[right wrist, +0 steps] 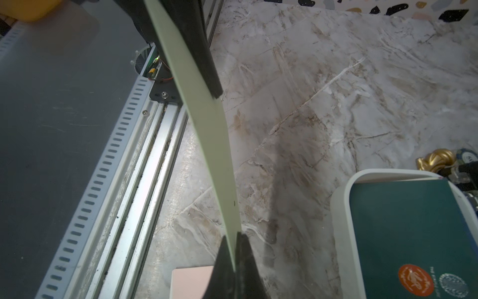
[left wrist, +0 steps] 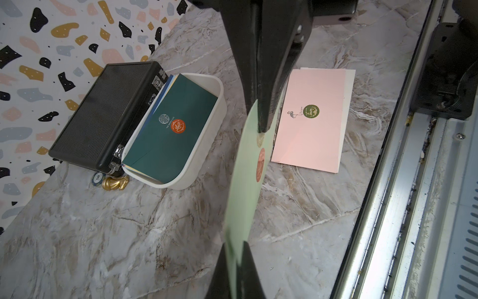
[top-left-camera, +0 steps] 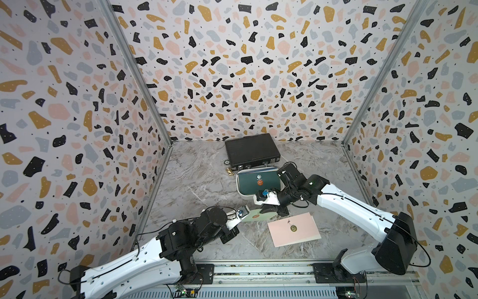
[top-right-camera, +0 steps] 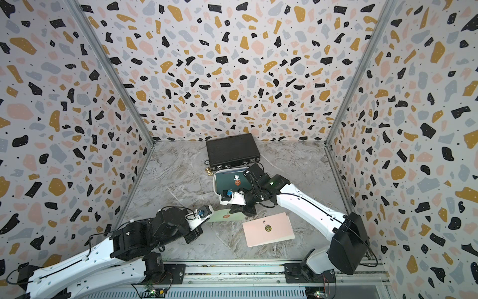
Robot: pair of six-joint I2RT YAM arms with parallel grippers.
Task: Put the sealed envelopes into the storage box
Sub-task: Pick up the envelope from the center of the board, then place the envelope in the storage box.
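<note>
Handover in mid-air! The green envelope (left wrist: 241, 196) stands on edge above the desk (left wrist: 103, 246), bowed into a curve, one end in each arm's grasp. The right fingers (right wrist: 244, 248) are pressed together on it, a firm pinch at one end. The left fingers (left wrist: 248, 266) sit either side of the other end, but whether they are squeezing or letting go I cannot tell.

The box (left wrist: 204, 160) waits just beside the right fingers, on the side toward the back wall, with a teal envelope (left wrist: 181, 152) on top of the stack inside. A pink envelope (left wrist: 315, 139) lies flat on the desk on the other side of the right fingers, yet to be collected.

By my reading, this is the pass from left to right. Done well, the left fingers spread wide and back straight off along the paper before the right arm pulls, or that bow becomes a crease. Then carry it over the box, roll it flat, line its long edges up with the walls, and release low onto the teal one so it cannot catch the rim.
</note>
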